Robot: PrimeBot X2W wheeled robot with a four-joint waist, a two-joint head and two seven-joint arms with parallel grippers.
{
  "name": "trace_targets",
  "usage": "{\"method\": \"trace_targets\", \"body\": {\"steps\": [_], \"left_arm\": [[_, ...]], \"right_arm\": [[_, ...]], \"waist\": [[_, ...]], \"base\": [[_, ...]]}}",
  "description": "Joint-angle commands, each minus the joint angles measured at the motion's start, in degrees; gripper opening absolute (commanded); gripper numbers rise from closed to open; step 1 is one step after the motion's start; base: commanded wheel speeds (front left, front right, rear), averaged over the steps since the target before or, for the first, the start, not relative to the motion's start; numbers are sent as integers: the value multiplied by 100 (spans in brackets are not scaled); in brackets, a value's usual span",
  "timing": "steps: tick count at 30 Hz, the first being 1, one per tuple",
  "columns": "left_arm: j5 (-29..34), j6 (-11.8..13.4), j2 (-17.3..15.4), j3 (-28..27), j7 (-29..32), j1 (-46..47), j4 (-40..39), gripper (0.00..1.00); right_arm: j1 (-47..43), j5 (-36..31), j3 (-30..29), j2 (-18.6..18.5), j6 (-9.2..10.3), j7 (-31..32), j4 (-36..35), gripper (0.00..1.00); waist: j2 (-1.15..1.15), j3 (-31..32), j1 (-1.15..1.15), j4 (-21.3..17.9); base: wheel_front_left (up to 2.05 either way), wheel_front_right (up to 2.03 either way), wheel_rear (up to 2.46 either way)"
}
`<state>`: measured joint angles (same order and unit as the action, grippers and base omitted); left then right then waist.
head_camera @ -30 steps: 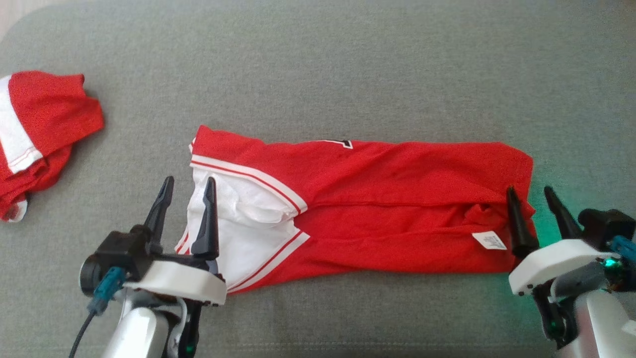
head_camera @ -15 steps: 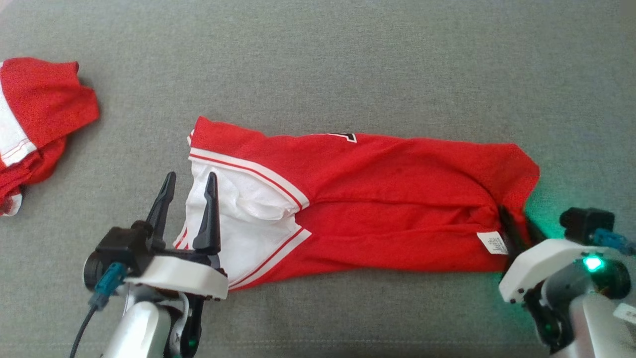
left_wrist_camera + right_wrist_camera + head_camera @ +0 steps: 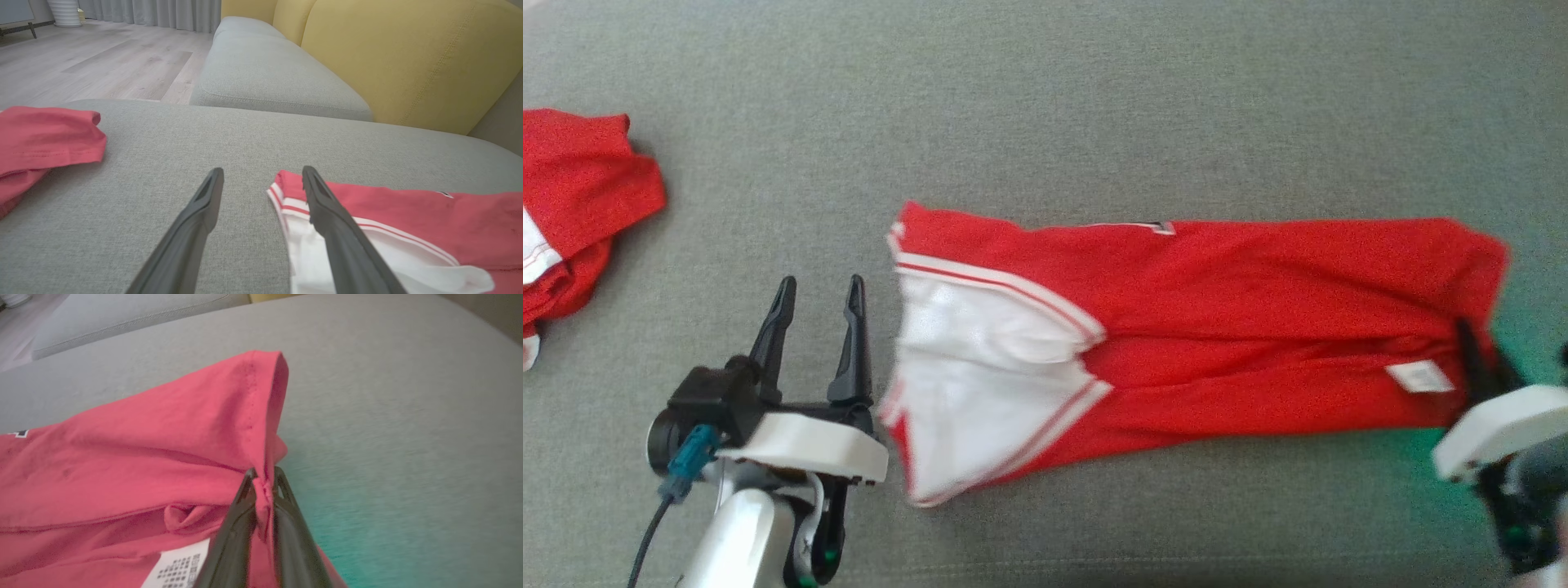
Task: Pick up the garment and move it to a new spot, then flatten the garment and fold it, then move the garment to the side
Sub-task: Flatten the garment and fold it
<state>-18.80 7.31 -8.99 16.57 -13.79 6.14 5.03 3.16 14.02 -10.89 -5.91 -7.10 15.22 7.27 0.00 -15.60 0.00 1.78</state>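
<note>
My right pincer [image 3: 263,479] is clamped on the hem of the red garment [image 3: 163,449], with cloth bunched between its fingers. My left pincer [image 3: 261,175] stands apart, holding nothing, just beside the white-trimmed end. The garment lies stretched long across a grey sofa cushion [image 3: 1094,106]. A second red cloth [image 3: 572,188] sits well apart at my left. Beyond are a yellow backrest [image 3: 408,53], a pale wood floor [image 3: 102,61] and grey curtains [image 3: 163,12].
</note>
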Motion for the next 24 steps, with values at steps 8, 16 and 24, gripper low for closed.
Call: {"method": "trace_targets", "body": {"steps": [8,16,24], "left_arm": [[-35,31,-113,-162,-62,216,-115,100],[-54,66,-129,-147,-56,162,-111,100],[-56,-2,-90,6,-16,284,-82,100]], "right_arm": [[304,56,-520,-484,-39,159,-422,0],[351,750,752,8,-39,849,-1737,0],[509,1914,2554,297,-39,767,-1514,0]], "waist": [[0,62,0,-33],[0,258,0,-113],[0,327,0,123]], "base": [[0,0,0],[0,0,0],[0,0,0]]}}
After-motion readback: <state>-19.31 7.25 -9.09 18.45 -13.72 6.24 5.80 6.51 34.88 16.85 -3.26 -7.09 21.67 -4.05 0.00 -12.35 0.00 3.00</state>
